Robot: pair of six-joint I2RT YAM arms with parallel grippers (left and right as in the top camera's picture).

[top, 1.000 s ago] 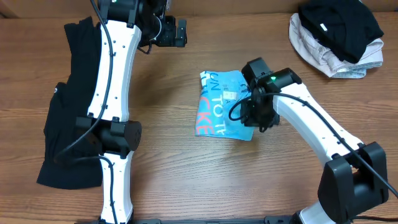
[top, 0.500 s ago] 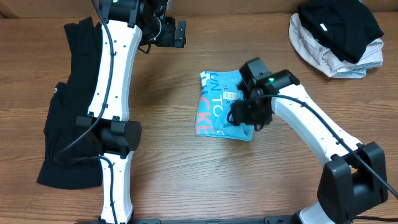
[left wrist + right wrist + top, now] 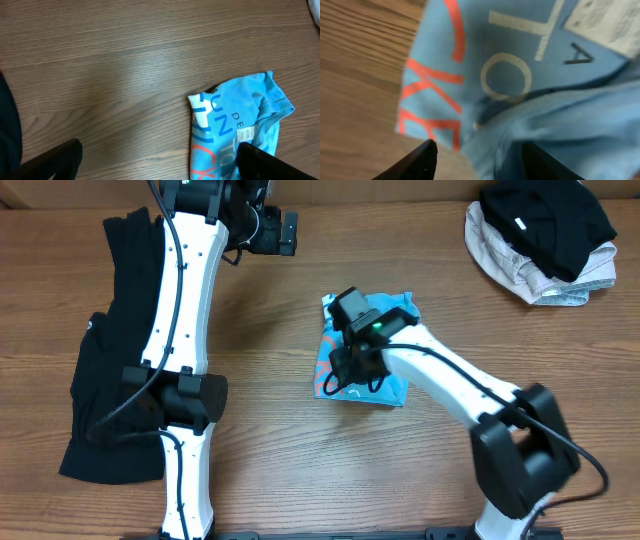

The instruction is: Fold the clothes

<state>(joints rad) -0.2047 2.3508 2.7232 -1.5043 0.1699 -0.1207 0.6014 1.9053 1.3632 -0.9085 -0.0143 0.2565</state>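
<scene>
The light blue T-shirt (image 3: 398,304) lies folded small at the table's middle, with white and red-orange lettering and a white label. It also shows in the left wrist view (image 3: 225,125) and fills the right wrist view (image 3: 520,65). My right gripper (image 3: 350,365) is low over the shirt's left part, and its fingers (image 3: 477,160) are closing on a bunched fold of the blue cloth. My left gripper (image 3: 285,232) is open and empty, held high at the back of the table, and its view (image 3: 160,167) looks down at bare wood left of the shirt.
A black garment (image 3: 100,380) lies spread along the table's left side under the left arm. A pile of black and beige clothes (image 3: 545,235) sits at the back right corner. Bare wood surrounds the shirt.
My right gripper has moved left across the shirt, from its right edge to its left part. The left arm has not moved.
</scene>
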